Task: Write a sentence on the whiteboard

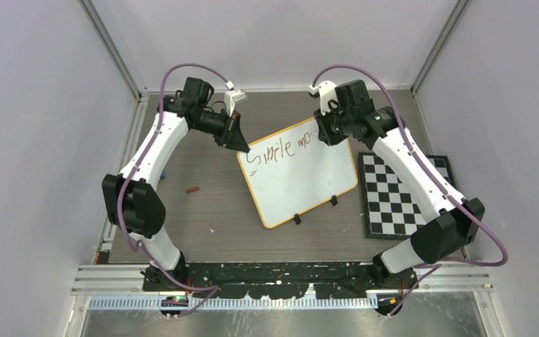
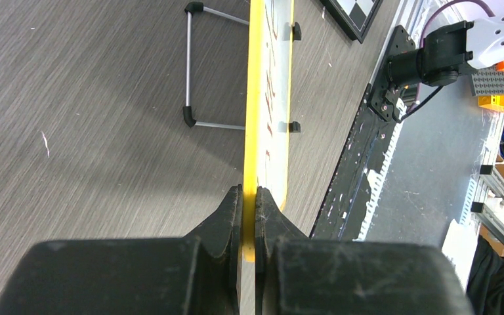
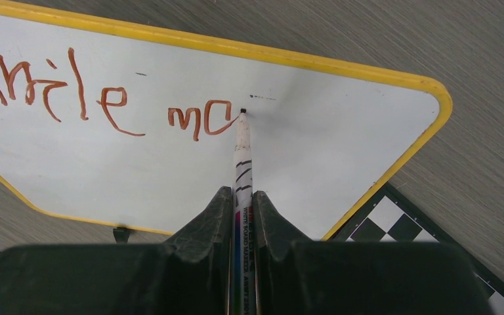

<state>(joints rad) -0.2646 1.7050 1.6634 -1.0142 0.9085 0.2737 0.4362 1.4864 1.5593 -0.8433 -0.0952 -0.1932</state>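
Observation:
The whiteboard [image 1: 302,175] stands tilted on the table on two black feet, with a yellow rim. Red-brown writing [image 1: 278,149] on it reads "Smile ma" along the top line; the right wrist view shows it as "mile ma" [image 3: 105,98]. My left gripper [image 1: 242,144] is shut on the board's top left rim [image 2: 249,131], seen edge-on in the left wrist view [image 2: 249,193]. My right gripper [image 1: 326,130] is shut on a white whiteboard marker [image 3: 243,164], with the jaws [image 3: 243,197] tight on its barrel. The marker's tip touches the board at the end of "ma".
A black-and-white checkered mat [image 1: 403,196] lies right of the board, also in the right wrist view [image 3: 400,226]. A small red-brown cap-like piece [image 1: 194,188] lies on the table left of the board. The board's wire stand [image 2: 197,65] shows behind it. Cage walls surround the table.

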